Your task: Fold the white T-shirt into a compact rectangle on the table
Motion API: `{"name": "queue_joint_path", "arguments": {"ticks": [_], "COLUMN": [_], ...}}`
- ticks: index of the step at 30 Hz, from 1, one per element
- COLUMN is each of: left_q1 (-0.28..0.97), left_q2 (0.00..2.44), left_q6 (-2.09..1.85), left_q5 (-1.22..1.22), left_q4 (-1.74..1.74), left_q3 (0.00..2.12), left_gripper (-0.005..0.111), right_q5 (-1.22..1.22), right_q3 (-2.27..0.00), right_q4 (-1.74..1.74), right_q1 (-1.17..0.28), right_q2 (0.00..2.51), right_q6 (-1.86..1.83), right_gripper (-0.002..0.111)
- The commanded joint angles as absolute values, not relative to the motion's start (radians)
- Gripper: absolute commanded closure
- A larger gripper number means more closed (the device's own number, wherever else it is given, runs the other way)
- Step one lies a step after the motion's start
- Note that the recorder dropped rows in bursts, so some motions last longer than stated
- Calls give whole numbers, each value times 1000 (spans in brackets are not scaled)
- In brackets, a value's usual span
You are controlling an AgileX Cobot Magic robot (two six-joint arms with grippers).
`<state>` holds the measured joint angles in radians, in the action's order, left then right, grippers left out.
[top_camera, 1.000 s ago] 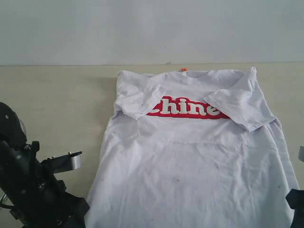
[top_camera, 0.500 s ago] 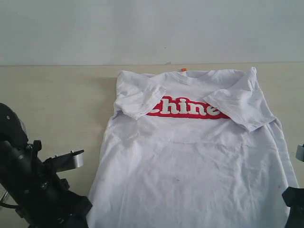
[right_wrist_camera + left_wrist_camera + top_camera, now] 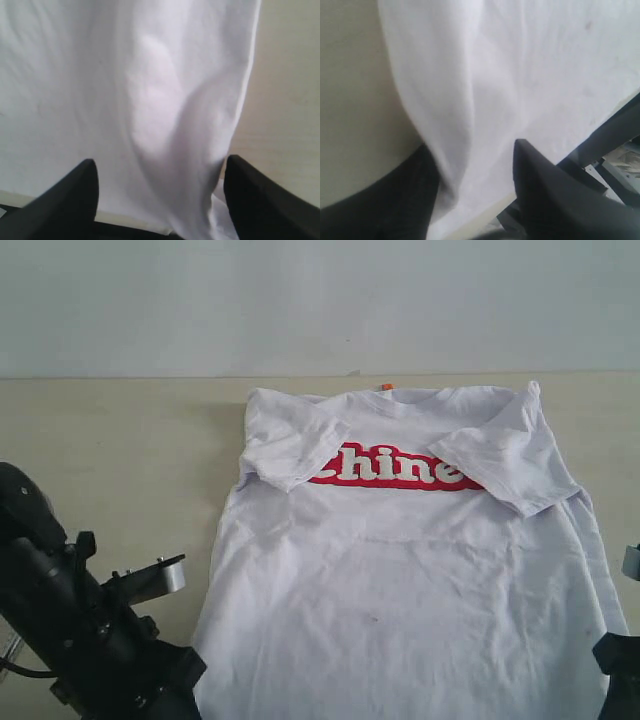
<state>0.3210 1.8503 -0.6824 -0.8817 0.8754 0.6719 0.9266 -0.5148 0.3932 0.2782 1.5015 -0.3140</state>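
The left claw (image 3: 474, 150) has narrowed and edged toward the white T-shirt (image 3: 400, 570).

Hem of the white T-shirt (image 3: 400, 580) past the exterior view's bottom edge; ends of red banner (image 3: 390, 470) under folded sleeves (image 3: 295, 445).

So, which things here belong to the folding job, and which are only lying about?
Of the job: white T-shirt, table, left gripper, right gripper.
Just there: pale wall behind the table; dark frame below the table's edge.
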Motion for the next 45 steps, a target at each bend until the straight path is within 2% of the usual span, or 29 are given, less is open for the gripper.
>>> {"name": "queue_joint_path", "arguments": {"ticks": [1, 7, 21, 26, 30, 33, 35, 37, 38, 45], "left_q1": [322, 322, 322, 322, 322, 322, 322, 322, 322, 322], "left_q2": [1893, 1899, 1899, 1899, 1899, 1899, 1899, 1899, 1899, 1891], "left_q6": [-708, -734, -734, -734, -734, -734, -734, -734, -734, -754], "left_q5": [-871, -889, -893, -893, -893, -893, -893, -893, -893, -932], "left_q4": [882, 879, 876, 878, 878, 878, 878, 879, 879, 879], "left_q3": [672, 696, 698, 698, 698, 698, 698, 700, 700, 731], "left_gripper": [74, 102, 102, 102, 102, 102, 102, 102, 102, 102], "right_q5": [926, 933, 945, 963, 973, 973, 975, 975, 975, 1009], "right_q3": [-512, -512, -512, -512, -512, -512, -512, -512, -512, -552], "right_q4": [394, 394, 359, 391, 430, 431, 436, 442, 442, 503], "right_q1": [280, 280, 280, 280, 280, 280, 280, 280, 280, 280], "right_q2": [1501, 1501, 1504, 1571, 1626, 1639, 1639, 1639, 1639, 1637], "right_q6": [-328, -328, -332, -372, -407, -407, -419, -433, -435, -460], "right_gripper": [45, 45, 46, 63, 64, 70, 83, 103, 108, 108]}}
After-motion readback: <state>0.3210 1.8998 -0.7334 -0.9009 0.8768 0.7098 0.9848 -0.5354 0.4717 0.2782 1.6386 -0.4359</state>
